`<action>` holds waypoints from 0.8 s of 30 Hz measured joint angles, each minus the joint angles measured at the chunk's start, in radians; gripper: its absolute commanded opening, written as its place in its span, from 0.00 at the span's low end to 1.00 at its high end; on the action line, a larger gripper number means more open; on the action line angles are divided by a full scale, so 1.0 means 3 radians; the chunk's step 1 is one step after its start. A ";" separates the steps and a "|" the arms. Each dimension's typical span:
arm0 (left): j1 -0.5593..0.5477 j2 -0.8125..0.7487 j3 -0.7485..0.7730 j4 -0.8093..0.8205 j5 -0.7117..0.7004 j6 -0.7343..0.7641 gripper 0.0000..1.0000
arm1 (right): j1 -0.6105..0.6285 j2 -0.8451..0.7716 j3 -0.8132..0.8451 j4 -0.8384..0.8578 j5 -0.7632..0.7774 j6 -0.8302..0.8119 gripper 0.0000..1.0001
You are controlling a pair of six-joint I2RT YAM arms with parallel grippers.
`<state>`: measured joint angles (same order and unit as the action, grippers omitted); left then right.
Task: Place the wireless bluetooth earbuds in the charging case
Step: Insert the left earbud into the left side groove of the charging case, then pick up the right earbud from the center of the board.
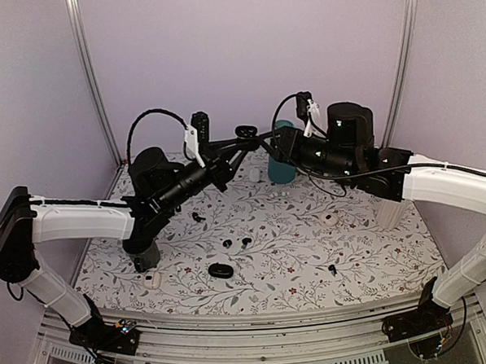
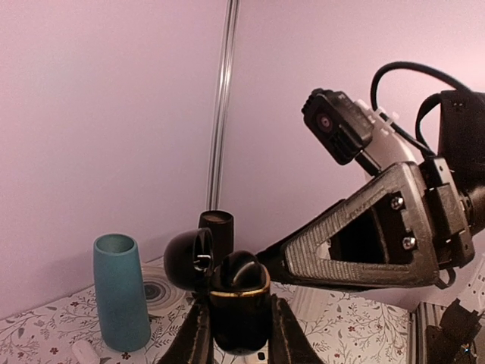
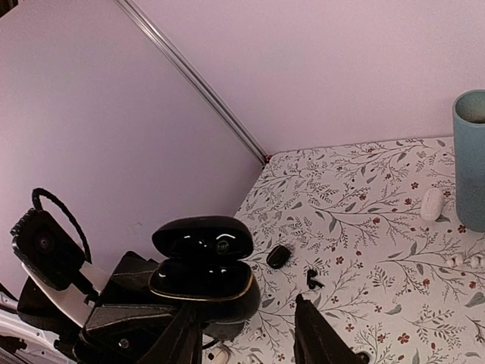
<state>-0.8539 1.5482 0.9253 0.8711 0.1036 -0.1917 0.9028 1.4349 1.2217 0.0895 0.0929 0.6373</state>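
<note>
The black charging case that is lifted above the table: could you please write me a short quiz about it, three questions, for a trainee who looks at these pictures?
1. True or false: the lid of the charging case stands open.
2. Which one grips the case? A) the left gripper B) the right gripper C) neither
3. Fill in the missing word: the tall cup standing on the table is ___ in colour.

Key: 1 true; 2 A; 3 teal.
</note>
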 measured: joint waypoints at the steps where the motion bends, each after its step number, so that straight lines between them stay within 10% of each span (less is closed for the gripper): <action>1: 0.0010 -0.0020 -0.0017 0.0010 0.0008 -0.0005 0.00 | -0.0009 -0.0019 0.0000 -0.0060 0.0017 -0.0001 0.42; 24: 0.0254 -0.0390 -0.0303 0.0006 0.0149 -0.0113 0.00 | -0.0206 -0.0478 -0.1211 -0.1623 0.0092 0.0473 0.41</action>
<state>-0.7776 1.4311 0.8345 0.8730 0.1482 -0.2256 0.8410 1.2915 0.8585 -0.3973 0.1204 0.7792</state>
